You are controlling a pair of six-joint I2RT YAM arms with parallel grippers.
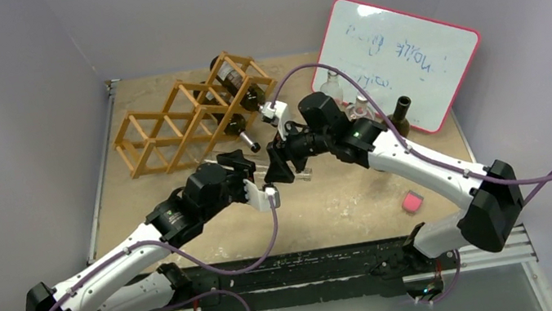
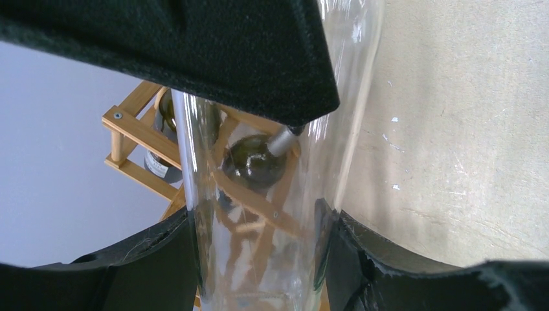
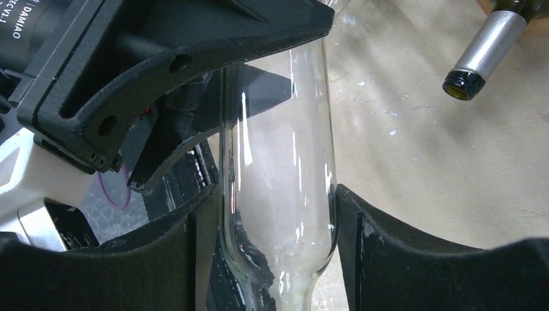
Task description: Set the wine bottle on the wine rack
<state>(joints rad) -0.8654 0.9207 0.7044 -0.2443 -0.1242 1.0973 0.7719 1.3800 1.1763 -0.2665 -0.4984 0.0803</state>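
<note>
A clear glass wine bottle (image 1: 302, 173) is held off the table between both arms, in front of the wine rack (image 1: 170, 130). My left gripper (image 1: 258, 181) is shut on it; in the left wrist view both pads press the bottle (image 2: 259, 272) at the left gripper (image 2: 259, 220). My right gripper (image 1: 284, 162) is open around it, near the shoulder, where the glass (image 3: 278, 162) narrows between the right gripper (image 3: 272, 220) pads. The wooden rack (image 2: 136, 129) holds two dark bottles (image 1: 232, 75), one seen through the glass (image 2: 256, 162).
A dark bottle's foil neck (image 3: 482, 55) sticks out of the rack toward the right gripper. A red-framed whiteboard (image 1: 399, 63) leans at the back right with a dark upright bottle (image 1: 401, 112) and clear glassware (image 1: 342, 92) before it. A small pink block (image 1: 411, 202) lies near right.
</note>
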